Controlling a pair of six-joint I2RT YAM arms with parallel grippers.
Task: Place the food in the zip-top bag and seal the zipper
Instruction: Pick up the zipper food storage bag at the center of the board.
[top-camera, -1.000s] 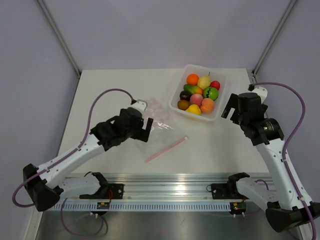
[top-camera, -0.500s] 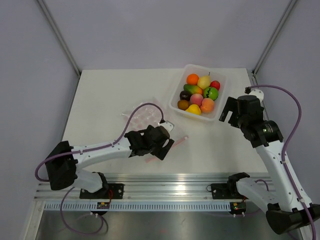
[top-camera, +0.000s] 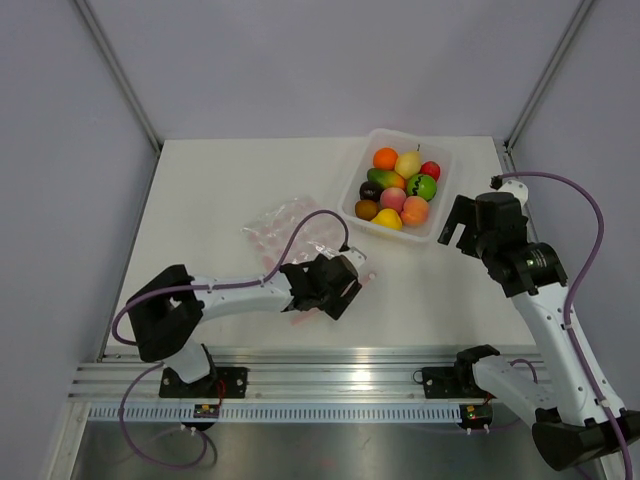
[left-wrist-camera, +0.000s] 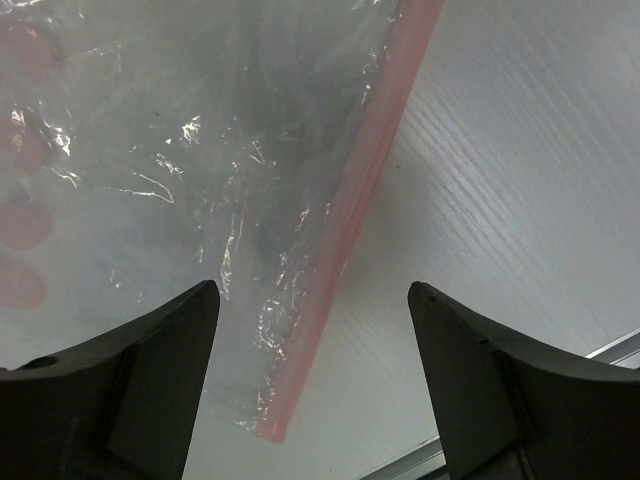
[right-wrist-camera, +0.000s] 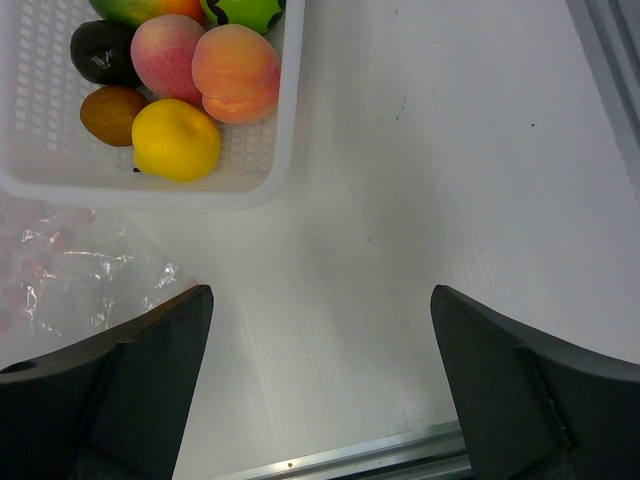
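All the food (top-camera: 398, 187) sits in the tray (top-camera: 447, 168). The zip-top bag (top-camera: 285, 222) lies empty, not sealed. The left claw (left-wrist-camera: 310, 300) and right claw (right-wrist-camera: 320, 295) are spread wide, holding nothing.

From above, the left pincer (top-camera: 336, 288) hides the middle of the zip-top bag (top-camera: 277, 222) and most of its zipper (left-wrist-camera: 352, 215) near the worktop's (top-camera: 220, 180) front edge, while the right wrist view cuts off the tray (right-wrist-camera: 150, 190) and the topmost food (right-wrist-camera: 245, 10).

tray (right-wrist-camera: 150, 188): white, perforated, back right on table (top-camera: 220, 180) | rail (top-camera: 330, 385): along near edge
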